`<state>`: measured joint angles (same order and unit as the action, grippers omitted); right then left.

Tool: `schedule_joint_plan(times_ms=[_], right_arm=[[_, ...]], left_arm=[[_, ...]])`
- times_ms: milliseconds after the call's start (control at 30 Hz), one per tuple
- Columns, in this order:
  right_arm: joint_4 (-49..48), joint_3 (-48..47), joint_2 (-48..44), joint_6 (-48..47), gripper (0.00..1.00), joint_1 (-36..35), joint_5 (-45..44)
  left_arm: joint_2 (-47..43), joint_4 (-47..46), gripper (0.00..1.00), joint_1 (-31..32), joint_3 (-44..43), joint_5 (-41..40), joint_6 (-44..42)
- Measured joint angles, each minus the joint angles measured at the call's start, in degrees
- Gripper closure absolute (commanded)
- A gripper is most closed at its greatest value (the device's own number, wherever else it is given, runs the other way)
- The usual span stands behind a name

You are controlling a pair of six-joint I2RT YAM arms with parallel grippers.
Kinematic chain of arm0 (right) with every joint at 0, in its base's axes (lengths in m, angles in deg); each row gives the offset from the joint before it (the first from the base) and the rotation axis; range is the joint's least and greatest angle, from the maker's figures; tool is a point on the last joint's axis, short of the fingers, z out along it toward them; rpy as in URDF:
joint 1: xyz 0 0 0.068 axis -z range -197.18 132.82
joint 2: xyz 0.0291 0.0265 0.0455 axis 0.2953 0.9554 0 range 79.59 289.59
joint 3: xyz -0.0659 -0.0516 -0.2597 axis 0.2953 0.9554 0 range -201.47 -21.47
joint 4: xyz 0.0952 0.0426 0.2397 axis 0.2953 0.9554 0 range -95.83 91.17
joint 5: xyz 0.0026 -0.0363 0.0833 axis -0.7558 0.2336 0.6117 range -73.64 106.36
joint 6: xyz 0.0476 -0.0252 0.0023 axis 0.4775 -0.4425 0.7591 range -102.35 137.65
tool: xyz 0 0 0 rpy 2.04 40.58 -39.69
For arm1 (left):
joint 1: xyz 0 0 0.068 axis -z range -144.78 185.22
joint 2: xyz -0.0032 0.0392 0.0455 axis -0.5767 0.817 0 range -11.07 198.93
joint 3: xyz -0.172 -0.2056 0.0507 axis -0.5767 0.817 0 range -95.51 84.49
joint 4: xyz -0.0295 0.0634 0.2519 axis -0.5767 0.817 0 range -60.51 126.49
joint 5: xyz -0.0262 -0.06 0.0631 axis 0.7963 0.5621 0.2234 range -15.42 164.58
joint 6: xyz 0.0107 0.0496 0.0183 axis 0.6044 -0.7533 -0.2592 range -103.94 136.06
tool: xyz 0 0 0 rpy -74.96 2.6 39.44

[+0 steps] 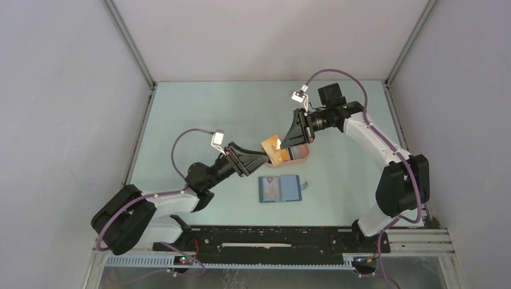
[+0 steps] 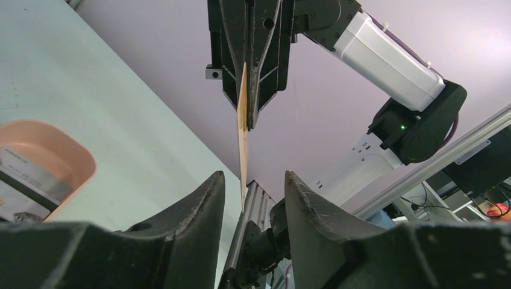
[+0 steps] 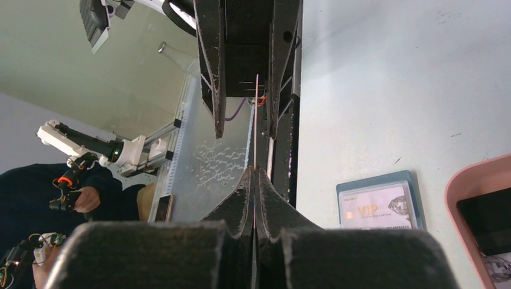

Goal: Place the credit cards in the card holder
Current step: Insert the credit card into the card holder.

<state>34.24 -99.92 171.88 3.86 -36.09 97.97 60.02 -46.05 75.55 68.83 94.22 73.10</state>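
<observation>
The right pincer [image 1: 285, 143] is clamped on an orange card [image 1: 272, 147], holding it on edge in the air above the tabletop [image 1: 205, 114], just over the left end of a pink tray [image 1: 303, 155]. The left pincer [image 1: 264, 158] meets it from the opposite side. Its fingers [image 3: 212, 90] stand apart, one on each face of the card with a gap showing on both sides, so they straddle the card without gripping it. In the left wrist view the card is a thin line running from the right pincer's tips down into the space between the left ones. The blue wallet [image 1: 291, 188] lies open and flat on the tabletop, nearer the arm bases than the tray and apart from it. A pale card marked VIP [image 3: 376, 208] rests against the wallet's inner face; whether it sits in a slot cannot be told. A black card [image 3: 489, 218] lies in the tray.
</observation>
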Motion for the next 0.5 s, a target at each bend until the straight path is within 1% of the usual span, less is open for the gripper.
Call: schedule_joint_plan(times_ms=[67, 200, 333, 500], right_arm=[[0.00, 0.02, -0.02, -0.07, 1.00, -0.33, -0.02], [0.02, 0.02, -0.04, -0.26, 1.00, -0.72, 0.00], [0.24, 0.02, -0.26, -0.33, 1.00, -0.72, 0.04], [0.83, 0.02, -1.09, -0.96, 1.00, -0.81, -0.02]], left_arm=[[1.07, -0.48, 0.62, 0.42, -0.87, 0.00, 0.33], [2.29, -1.05, 0.78, 0.98, -2.16, -0.02, 1.07], [2.75, -1.31, 0.99, 1.07, -2.29, -0.44, 1.44], [2.89, -1.38, 1.00, 1.14, -2.29, -0.98, 1.46]])
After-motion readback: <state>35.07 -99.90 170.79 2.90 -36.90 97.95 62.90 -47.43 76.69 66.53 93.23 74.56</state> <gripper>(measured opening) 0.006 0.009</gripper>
